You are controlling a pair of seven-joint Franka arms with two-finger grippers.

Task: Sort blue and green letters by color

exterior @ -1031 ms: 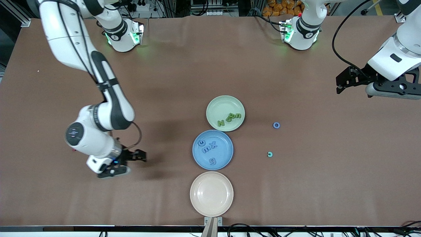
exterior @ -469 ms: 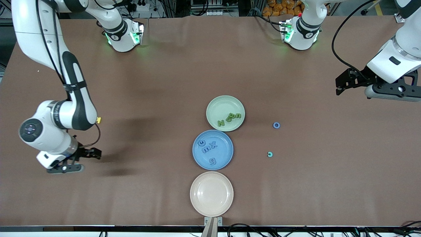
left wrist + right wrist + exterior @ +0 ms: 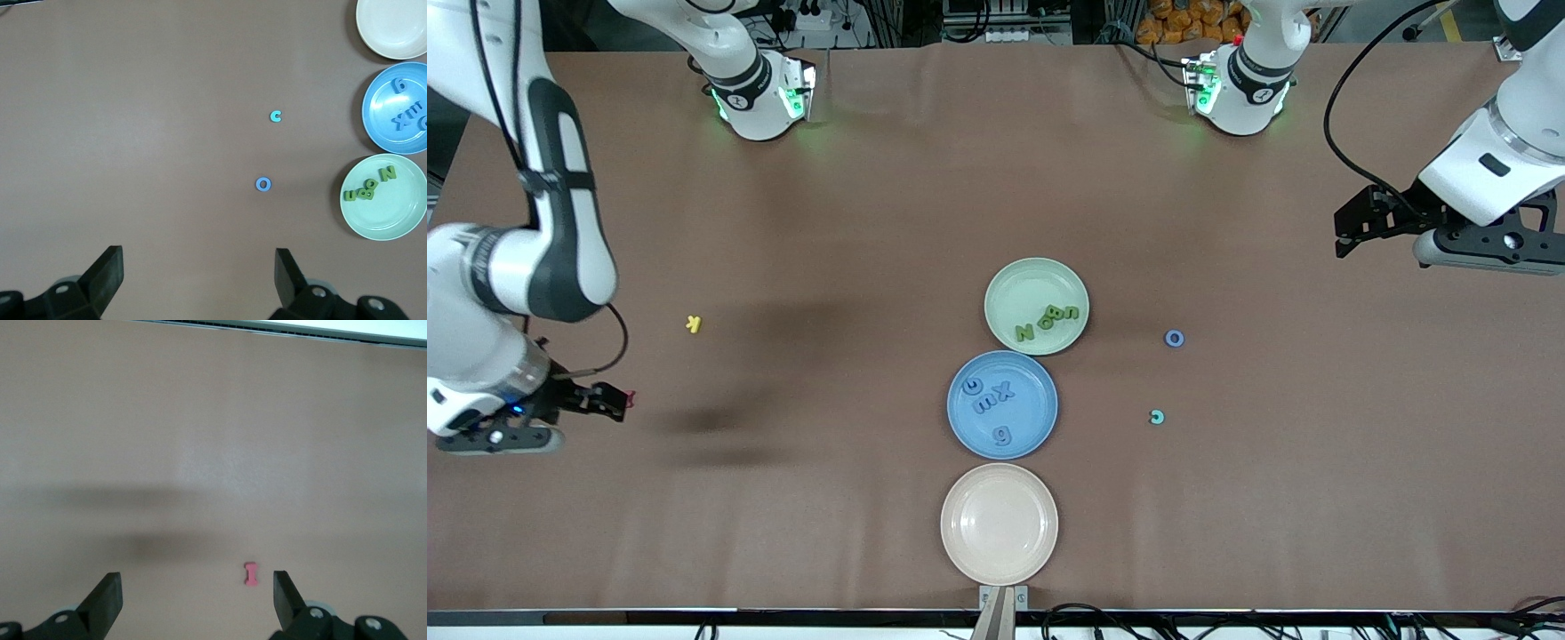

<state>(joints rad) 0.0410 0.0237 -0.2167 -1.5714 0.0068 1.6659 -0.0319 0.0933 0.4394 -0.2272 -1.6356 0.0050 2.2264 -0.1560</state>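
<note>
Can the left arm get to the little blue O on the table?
Probably yes. The small blue ring-shaped letter O lies alone on bare brown table, apart from the pale green plate. The left gripper hangs open, nothing in between.

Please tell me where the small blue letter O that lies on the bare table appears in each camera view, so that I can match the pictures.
Front view: the blue letter O lies on the table beside the green plate, toward the left arm's end.
Left wrist view: the same letter shows near the middle, the green plate at the edge.
Right wrist view: not in it.
Shared landmark: the green plate.
</note>
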